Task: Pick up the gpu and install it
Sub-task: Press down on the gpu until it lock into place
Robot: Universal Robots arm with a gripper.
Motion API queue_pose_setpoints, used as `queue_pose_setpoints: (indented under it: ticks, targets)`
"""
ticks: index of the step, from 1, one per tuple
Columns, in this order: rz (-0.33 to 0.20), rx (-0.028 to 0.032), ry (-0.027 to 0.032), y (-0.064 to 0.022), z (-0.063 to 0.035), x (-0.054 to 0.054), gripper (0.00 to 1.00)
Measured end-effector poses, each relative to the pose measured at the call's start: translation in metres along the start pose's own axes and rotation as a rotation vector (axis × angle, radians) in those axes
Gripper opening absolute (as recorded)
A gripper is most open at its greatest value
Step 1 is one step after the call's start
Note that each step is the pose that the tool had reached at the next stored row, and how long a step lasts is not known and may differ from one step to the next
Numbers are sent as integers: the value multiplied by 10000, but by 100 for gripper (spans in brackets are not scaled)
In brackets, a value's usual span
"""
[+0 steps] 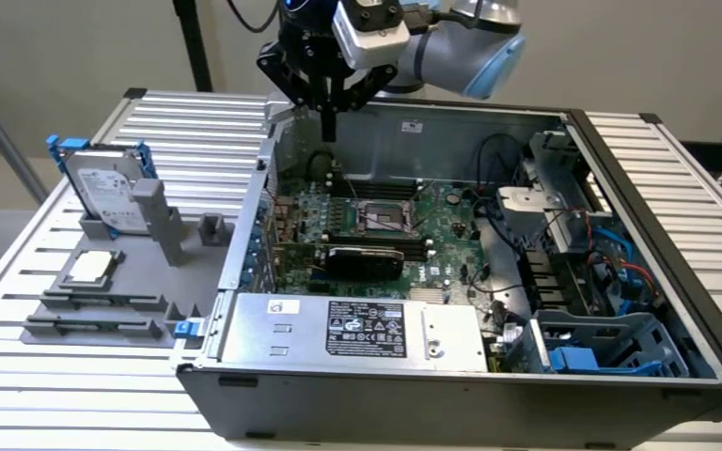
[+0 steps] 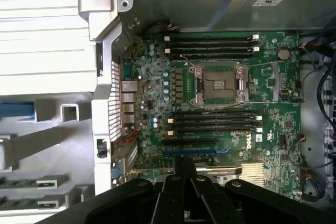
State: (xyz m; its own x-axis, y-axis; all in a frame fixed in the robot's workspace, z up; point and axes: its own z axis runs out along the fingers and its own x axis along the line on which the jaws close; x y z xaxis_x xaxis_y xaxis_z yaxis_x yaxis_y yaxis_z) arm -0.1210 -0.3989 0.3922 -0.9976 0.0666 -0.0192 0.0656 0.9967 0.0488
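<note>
A ribbed metal surface (image 1: pixel 185 122) carries an open computer case (image 1: pixel 487 381). The gpu (image 1: pixel 364 259) is seen seated on the green motherboard (image 1: pixel 443 221), black cooler facing sideways. The end effector (image 1: pixel 328 132) is held above the case, its fingers (image 1: pixel 328 117) closed together on nothing.
</note>
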Motion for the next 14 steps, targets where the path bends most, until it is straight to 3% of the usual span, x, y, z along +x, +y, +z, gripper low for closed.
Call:
queue_pose_setpoints:
  ticks: [14]
  targets:
    - [46, 2, 0, 2, -4, 1, 12]
